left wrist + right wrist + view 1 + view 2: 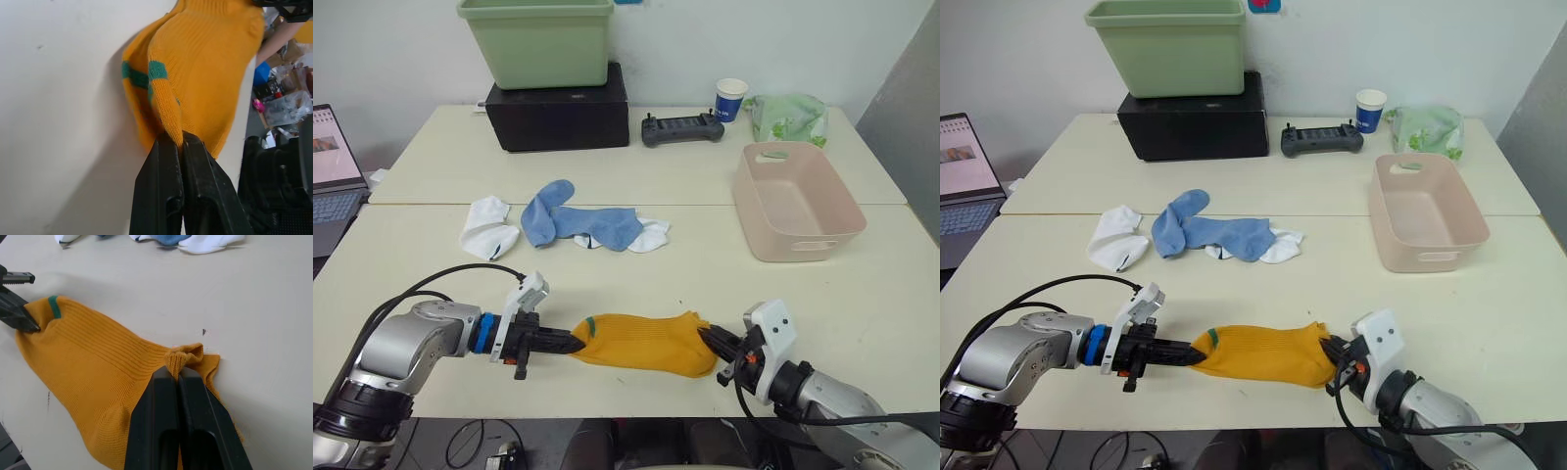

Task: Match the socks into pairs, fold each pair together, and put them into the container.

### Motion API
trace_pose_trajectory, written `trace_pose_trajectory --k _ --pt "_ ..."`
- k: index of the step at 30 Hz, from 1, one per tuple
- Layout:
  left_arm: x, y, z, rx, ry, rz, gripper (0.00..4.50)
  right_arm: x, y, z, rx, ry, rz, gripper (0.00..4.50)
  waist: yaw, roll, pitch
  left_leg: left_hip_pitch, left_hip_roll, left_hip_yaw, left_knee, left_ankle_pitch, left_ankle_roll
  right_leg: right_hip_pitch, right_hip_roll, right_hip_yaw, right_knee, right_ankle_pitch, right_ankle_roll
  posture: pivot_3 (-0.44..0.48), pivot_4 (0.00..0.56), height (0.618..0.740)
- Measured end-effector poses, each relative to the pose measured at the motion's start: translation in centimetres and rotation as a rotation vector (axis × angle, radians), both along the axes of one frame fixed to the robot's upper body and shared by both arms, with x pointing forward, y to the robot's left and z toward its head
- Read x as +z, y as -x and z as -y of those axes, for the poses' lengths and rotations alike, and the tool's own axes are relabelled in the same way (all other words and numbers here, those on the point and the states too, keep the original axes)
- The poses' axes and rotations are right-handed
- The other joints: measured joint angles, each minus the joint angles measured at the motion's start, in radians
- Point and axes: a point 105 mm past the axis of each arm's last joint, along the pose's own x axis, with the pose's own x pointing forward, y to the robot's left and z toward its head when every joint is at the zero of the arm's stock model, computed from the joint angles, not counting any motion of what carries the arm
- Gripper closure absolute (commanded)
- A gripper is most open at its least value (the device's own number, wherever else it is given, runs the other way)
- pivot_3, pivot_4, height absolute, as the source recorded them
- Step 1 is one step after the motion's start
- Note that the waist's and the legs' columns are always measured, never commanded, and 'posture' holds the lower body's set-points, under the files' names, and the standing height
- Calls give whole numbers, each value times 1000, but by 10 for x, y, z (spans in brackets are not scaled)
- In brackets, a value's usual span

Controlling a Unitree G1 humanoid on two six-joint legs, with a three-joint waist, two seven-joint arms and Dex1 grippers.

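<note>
Two mustard-orange socks with green bands lie stacked flat near the table's front edge. My left gripper is shut on their banded end, and my right gripper is shut on the opposite end; the wrist views show fabric bunched between the fingers at each end. Farther back at centre lie two light blue socks over a white sock, with another white sock to their left. The pale pink container stands at the right with nothing visible inside.
A green bin sits on a black box at the back. A black controller, a paper cup and a pale green bag line the far right. A laptop is at the left edge.
</note>
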Motion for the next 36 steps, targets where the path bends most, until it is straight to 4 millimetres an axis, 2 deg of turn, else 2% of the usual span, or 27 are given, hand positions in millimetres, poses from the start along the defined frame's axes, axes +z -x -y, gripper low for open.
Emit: trace_pose_trajectory --k 4,16,20,24,27,30,35,36 --pt "0 1 -1 9 -4 -7 4500 5 -4 3 -8 -1 25 4448 1 0 0 0 0 0 0 0 0 0 0 0 0 0 0 0 150 725" --pt "-16 2 5 53 -40 13 4500 -7 -5 9 -23 60 -14 4448 3 0 0 0 0 0 0 0 0 0 0 0 0 0 0 0 150 725" --pt "-17 0 6 68 -39 18 3559 -7 -7 10 -41 55 -15 3484 3 0 0 0 0 0 0 0 0 0 0 0 0 0 0 0 150 725" --pt "-11 -3 7 94 -1 38 2277 -4 -9 14 -55 50 -8 2080 4 0 0 0 0 0 0 0 0 1 0 0 0 0 0 0 150 725" --pt "-2 -12 -3 156 -4 117 1326 1 -9 18 -56 34 4 1047 3 0 0 0 0 0 0 0 0 1 0 0 0 0 0 0 150 725" --pt "5 -14 -10 174 1 158 1315 13 -8 19 -34 18 42 42 3 0 0 0 0 0 0 0 0 1 0 0 0 0 0 0 150 725" --pt "24 -27 -17 176 5 237 1315 31 -13 14 53 63 128 13 5 0 0 0 0 0 0 0 0 1 0 -1 -1 0 0 0 150 725" --pt "28 -31 -16 173 7 264 1498 32 -12 12 77 70 136 3 6 0 0 0 0 0 0 0 0 1 0 -1 -1 0 0 0 150 725"
